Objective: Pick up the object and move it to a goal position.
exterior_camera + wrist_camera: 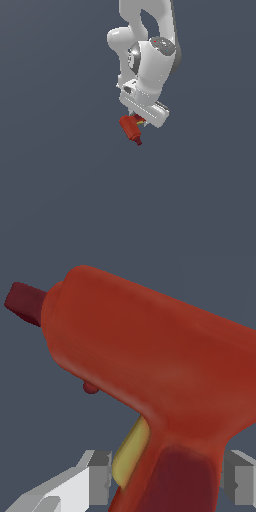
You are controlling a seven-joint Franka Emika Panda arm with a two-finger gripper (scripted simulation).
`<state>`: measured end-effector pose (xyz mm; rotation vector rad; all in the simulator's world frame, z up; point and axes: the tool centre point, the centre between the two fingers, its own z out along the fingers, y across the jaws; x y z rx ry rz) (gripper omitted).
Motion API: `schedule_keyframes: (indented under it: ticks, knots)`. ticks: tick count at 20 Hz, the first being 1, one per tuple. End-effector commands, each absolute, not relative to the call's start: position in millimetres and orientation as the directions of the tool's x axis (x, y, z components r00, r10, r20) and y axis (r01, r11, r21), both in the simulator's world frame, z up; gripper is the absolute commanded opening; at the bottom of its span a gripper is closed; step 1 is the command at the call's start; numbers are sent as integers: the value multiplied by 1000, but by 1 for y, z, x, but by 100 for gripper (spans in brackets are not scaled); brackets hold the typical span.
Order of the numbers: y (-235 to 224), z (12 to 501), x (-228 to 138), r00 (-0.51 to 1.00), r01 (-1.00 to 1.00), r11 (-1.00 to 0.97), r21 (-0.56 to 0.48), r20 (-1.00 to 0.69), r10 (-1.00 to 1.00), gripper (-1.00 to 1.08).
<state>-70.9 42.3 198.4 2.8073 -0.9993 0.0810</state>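
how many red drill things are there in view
1. The red drill sits just under the white gripper, its dark nozzle pointing down; in the wrist view its handle lies between the fingers. No others visible.

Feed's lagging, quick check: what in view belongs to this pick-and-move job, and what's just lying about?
Part of the job:
- red drill-shaped object, gripped at its handle
- hand, closed on it

Lying about:
- nothing else visible; no goal marker shows either
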Motion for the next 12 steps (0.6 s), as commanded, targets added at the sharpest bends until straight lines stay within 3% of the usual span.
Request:
schedule_keyframes:
  ticks: [1,12]
  knots:
    - [59,225,-75,774,-633,-763,130,108,-623,-100]
    - [131,330,-93,774,-633,-763,130,108,-623,-100]
